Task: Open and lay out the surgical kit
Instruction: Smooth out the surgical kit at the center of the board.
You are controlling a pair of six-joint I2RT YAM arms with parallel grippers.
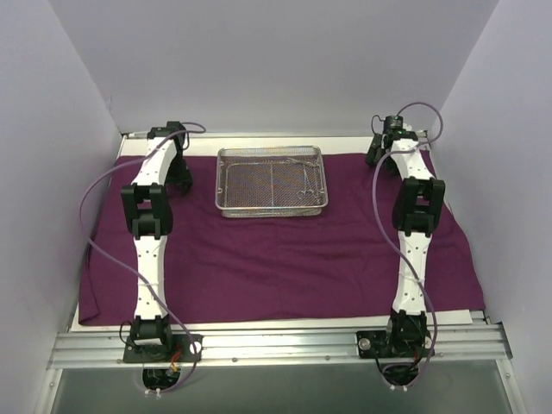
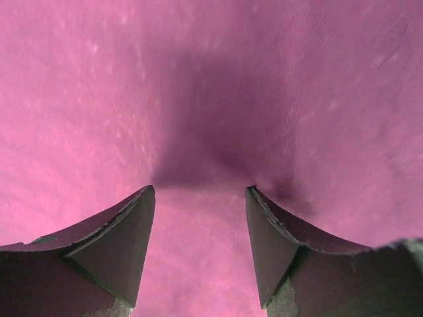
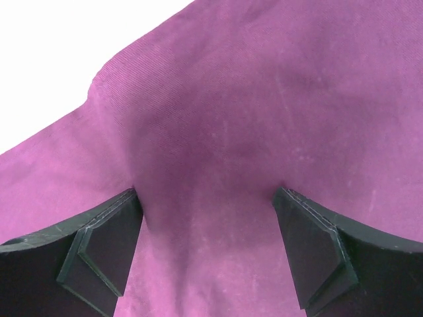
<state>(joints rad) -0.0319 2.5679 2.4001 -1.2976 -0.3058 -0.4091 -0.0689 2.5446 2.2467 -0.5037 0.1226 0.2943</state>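
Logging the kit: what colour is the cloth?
The cloth is plain dark purple, best seen from the top view.

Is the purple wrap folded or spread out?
Spread: the wrap lies flat and open, with the mesh tray resting on it.

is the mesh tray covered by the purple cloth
No, the wire-mesh tray sits uncovered on top of the spread purple cloth, with instruments lying inside it.

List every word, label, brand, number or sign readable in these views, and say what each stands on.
No readable text in any view.
Purple cloth, wire-mesh tray, instruments, aluminium rail: no label or marking shows.
Wrist views: only plain cloth at the left hand and right hand, nothing printed.
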